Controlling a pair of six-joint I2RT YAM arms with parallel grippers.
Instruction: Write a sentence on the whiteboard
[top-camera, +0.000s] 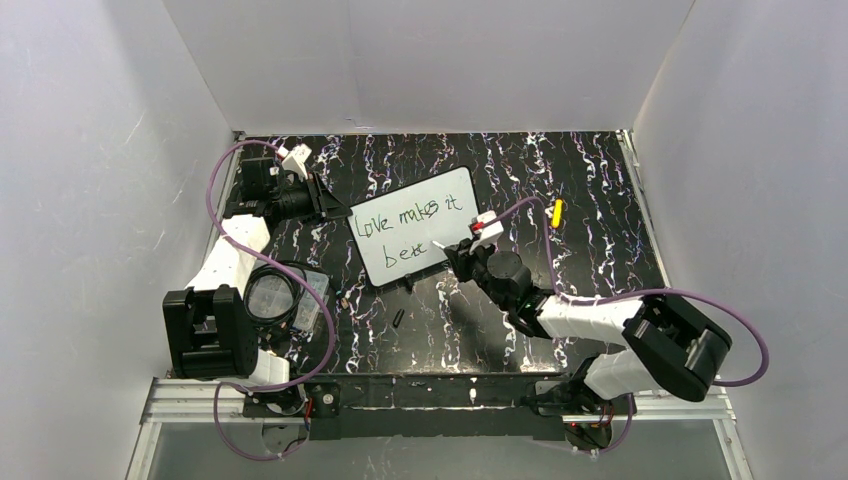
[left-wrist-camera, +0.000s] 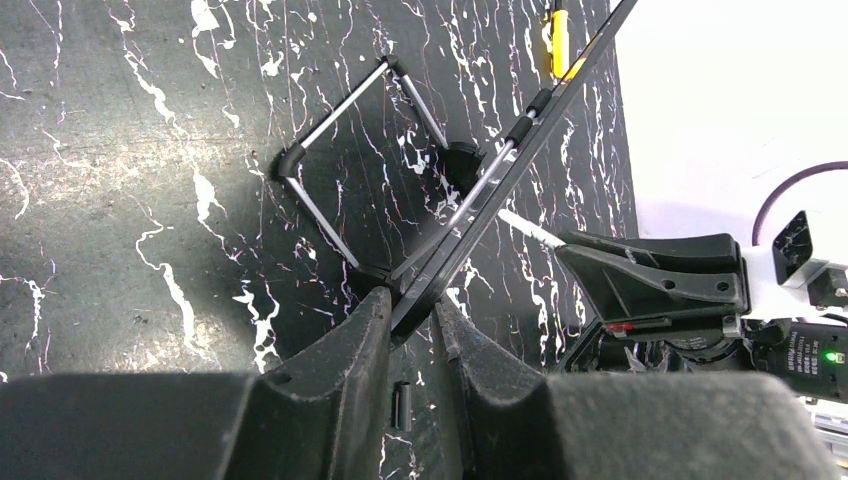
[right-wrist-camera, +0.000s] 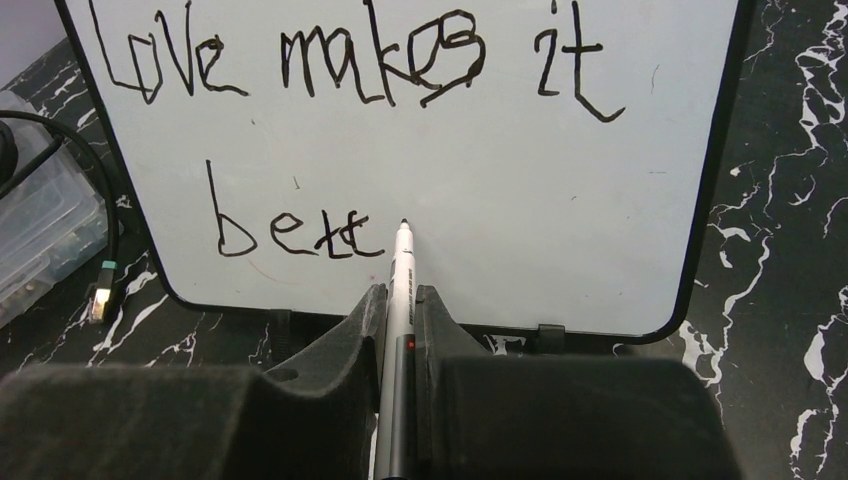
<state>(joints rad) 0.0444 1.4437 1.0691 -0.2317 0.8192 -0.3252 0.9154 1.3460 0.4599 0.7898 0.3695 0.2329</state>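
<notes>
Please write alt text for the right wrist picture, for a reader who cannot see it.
The right gripper holds a white pen, its tip just after the letters "bett" on the whiteboard. The line above reads "Love makes it". A black marbled table shows beside the board.

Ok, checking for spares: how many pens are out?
1. One white pen is in the right jaws, its tip at the whiteboard. A yellow tool lies on the table past the board's right edge. Others may be hidden.
</notes>
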